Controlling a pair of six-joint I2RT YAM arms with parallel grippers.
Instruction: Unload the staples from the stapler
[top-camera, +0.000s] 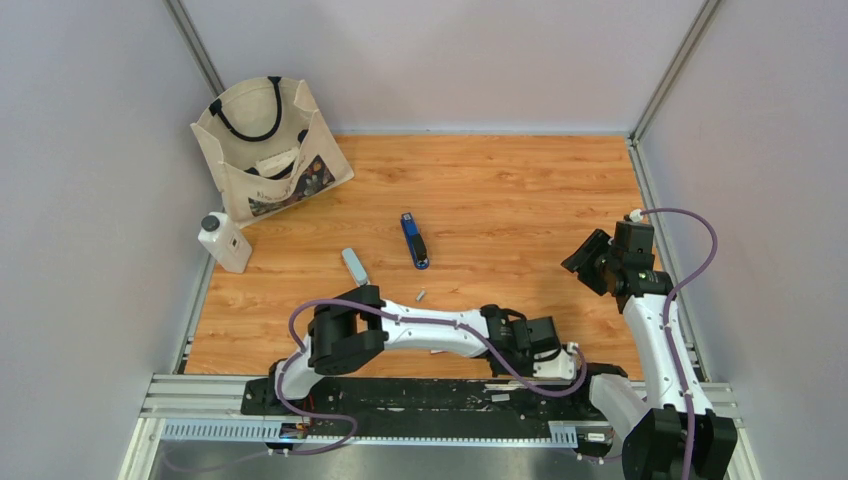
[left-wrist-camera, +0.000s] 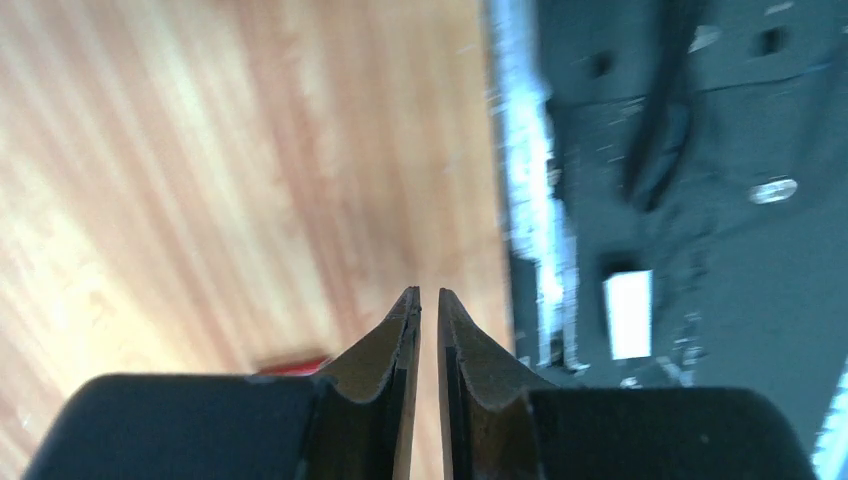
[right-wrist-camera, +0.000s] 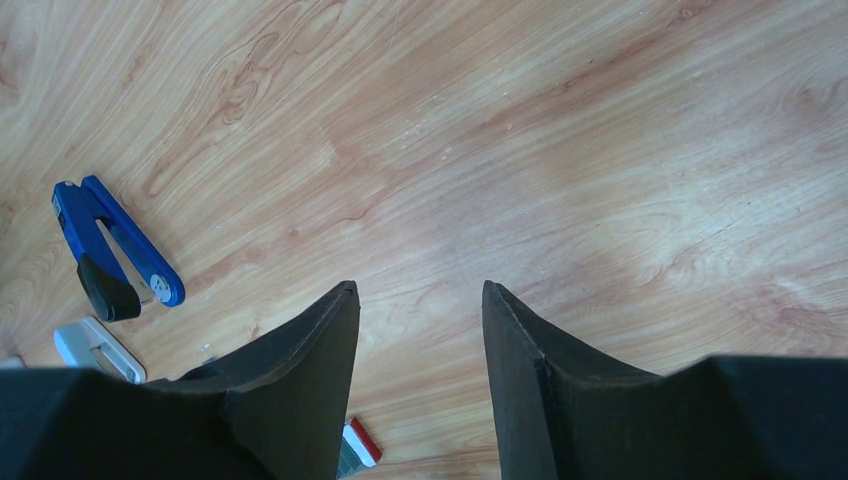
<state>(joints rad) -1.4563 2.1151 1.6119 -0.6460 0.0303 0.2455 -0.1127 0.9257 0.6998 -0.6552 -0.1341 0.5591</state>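
Wood-grain bench (top-camera: 520, 190) holds your short silvery-grey staple strip (top-camera: 421, 295) near the blue plastic stapler (top-camera: 414, 240). It is likely light, brittle and flat, so pinch its long sides. Your left pincer (left-wrist-camera: 428, 292) sits nearly closed, your right pincer (right-wrist-camera: 420, 285) half open, both empty.

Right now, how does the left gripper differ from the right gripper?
The left gripper is shut to a thin slit; the right gripper is half open. The left gripper sits low by the black base plate; the right gripper looks over the wooden table, toward the blue stapler. Neither visibly holds anything.
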